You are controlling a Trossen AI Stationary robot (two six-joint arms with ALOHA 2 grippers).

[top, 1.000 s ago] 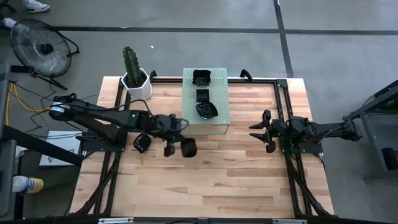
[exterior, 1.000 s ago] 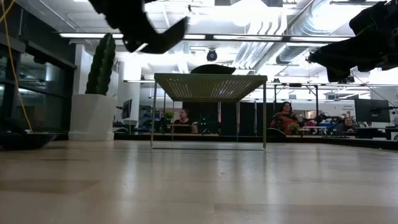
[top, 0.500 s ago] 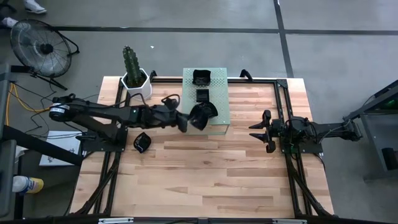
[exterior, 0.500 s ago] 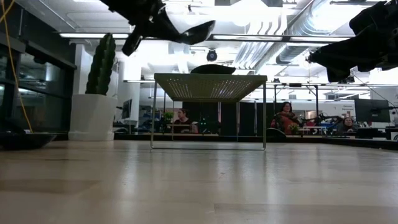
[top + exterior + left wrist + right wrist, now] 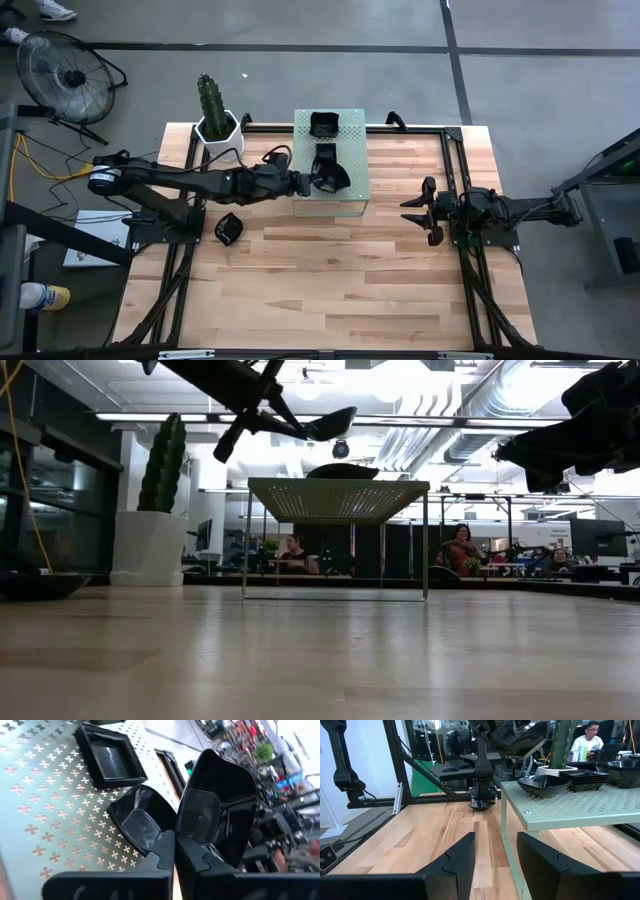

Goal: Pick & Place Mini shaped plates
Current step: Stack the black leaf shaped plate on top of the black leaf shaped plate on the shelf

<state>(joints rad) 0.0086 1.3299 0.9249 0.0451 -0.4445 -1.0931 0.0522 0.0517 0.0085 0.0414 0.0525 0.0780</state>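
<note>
My left gripper [image 5: 309,183] reaches over the pale green perforated block [image 5: 350,200] and is shut on a glossy black mini plate [image 5: 220,805], which shows edge-on in the low view [image 5: 325,423]. Under it a wavy black dish [image 5: 140,817] rests on the block, with a flat square plate [image 5: 326,153] and a deeper dish [image 5: 323,123] farther back. One more black plate [image 5: 229,229] lies on the table near the left arm. My right gripper [image 5: 425,210] waits open toward the table's right edge. My left gripper pinches the black plate by its near rim [image 5: 187,832] between the two fingers [image 5: 165,855]. The fingers come from the table's left, roughly level. The plate is lifted clear above the block's top, tilted slightly.
A white hexagonal pot with a cactus [image 5: 212,118] stands at the table's far left corner. The block stands on thin legs [image 5: 243,545] with open space beneath. Bare wood [image 5: 340,290] stretches across the near half. People sit in the room behind the table.
My left gripper, still shut on the plate, has risen a little from high over the table beside the block and swung toward the far and right edges, so the plate now hangs over the block's near part. The plate has tipped closer to level. The right arm kept still.
</note>
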